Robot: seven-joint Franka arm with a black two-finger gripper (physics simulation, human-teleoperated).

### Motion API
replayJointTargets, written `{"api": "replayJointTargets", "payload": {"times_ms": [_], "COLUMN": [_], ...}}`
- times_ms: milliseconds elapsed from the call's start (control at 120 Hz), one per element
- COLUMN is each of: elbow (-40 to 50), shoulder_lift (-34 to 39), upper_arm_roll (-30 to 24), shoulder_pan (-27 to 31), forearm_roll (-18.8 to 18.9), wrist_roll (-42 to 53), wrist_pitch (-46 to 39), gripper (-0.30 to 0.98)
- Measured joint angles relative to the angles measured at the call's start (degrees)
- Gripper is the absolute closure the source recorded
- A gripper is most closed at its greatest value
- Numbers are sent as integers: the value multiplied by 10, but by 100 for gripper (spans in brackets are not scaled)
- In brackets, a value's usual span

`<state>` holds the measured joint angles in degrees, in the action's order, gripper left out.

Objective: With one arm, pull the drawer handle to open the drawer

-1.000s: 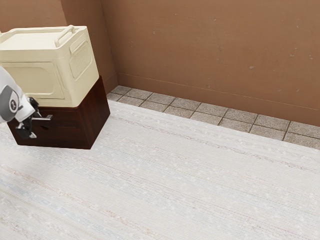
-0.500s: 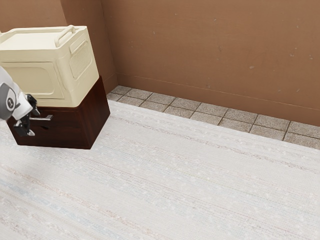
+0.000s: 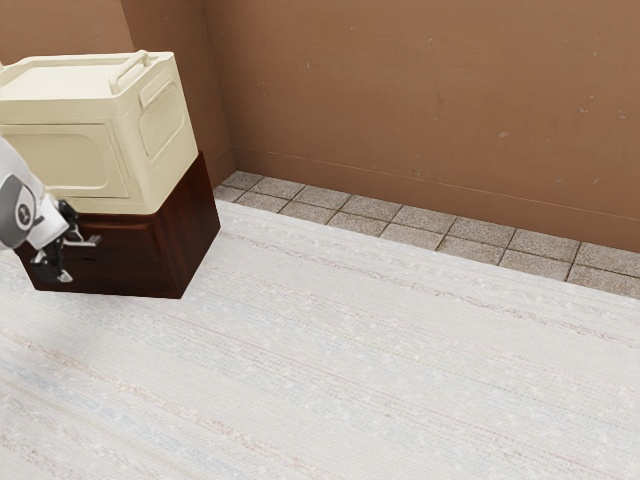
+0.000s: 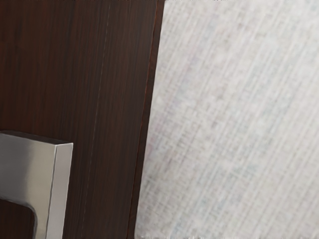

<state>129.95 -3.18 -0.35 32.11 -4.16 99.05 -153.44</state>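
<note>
Quantity, furniture: one dark reddish-brown wooden cabinet [image 3: 190, 235] at the exterior view's left, with its drawer front [image 3: 130, 258] facing the near side. The drawer front appears flush with the cabinet body. One flat, silver metal drawer handle [image 3: 90, 241] is mounted on it; in the wrist view, its squared end stands out from the dark wood.

Quantity, manipulator: one white and grey robot arm [image 3: 12, 180], entering from the exterior view's left. One black two-finger gripper [image 3: 73, 256] is positioned at the drawer handle, near its left end. Gripper state: released, fingers spread apart, one at the upper side and one below the handle. Contact between either finger and the metal cannot be determined.

Markings: one round badge [image 3: 24, 211] is fitted on the arm; its symbol is too small to read.

Containers: two. The first is the cabinet with its drawer; the drawer's interior is hidden. The second is one cream-coloured rectangular box [image 3: 160, 118], resting on top of the cabinet. It has recessed side panels, a closed top and a raised carrying grip [image 3: 131, 72] on that top. Its contents are hidden.

Surroundings: one white woven-textured surface [image 3: 350, 350] with faint stripes extends to the right. Beyond it, one strip of speckled grey tiles [image 3: 405, 218] borders the brown wall [image 3: 430, 100] on the far side.
</note>
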Motion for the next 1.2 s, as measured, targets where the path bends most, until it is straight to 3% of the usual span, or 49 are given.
{"api": "replayJointTargets", "payload": {"times_ms": [308,525,700,1200], "elbow": [65,108,122,191], "shoulder_lift": [53,100,109,178], "upper_arm_roll": [0,1,2,2], "shoulder_pan": [8,4,31,32], "forearm_roll": [1,2,3,1], "wrist_roll": [0,0,1,2], "wrist_pitch": [5,7,8,12], "gripper": [0,4,2,3]}}
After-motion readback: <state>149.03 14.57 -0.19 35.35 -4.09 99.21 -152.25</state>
